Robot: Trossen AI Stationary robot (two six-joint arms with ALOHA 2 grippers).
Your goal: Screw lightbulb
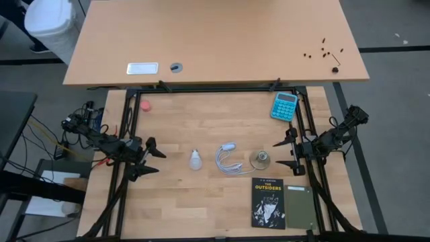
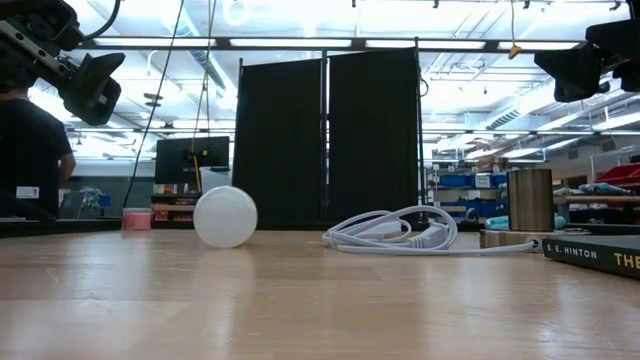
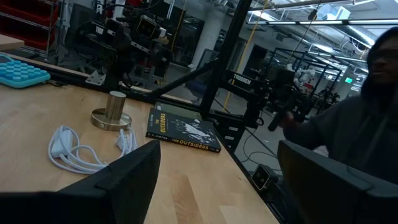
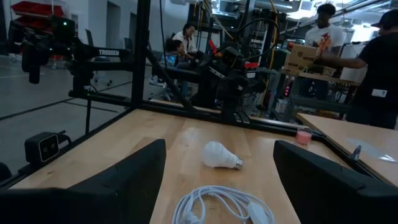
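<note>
The white lightbulb [image 1: 195,160] lies on its side on the wooden table left of centre, its metal base [image 4: 237,164] pointing toward the far edge. The round socket [image 1: 260,159] stands right of centre, with a coiled white cable [image 1: 227,160] between them. My left gripper [image 1: 149,158] hovers open at the table's left side, well above the wood and apart from the bulb. My right gripper [image 1: 287,153] hovers open at the right side, close beside the socket but above it. In the wrist views the left gripper [image 3: 217,180] and right gripper [image 4: 219,177] have nothing between their fingers.
A blue calculator [image 1: 284,105] lies at the far right, a black book [image 1: 268,202] and a green booklet [image 1: 299,206] at the near right, a small pink thing [image 1: 146,105] at the far left. A second table [image 1: 215,40] stands beyond. People stand in the room behind.
</note>
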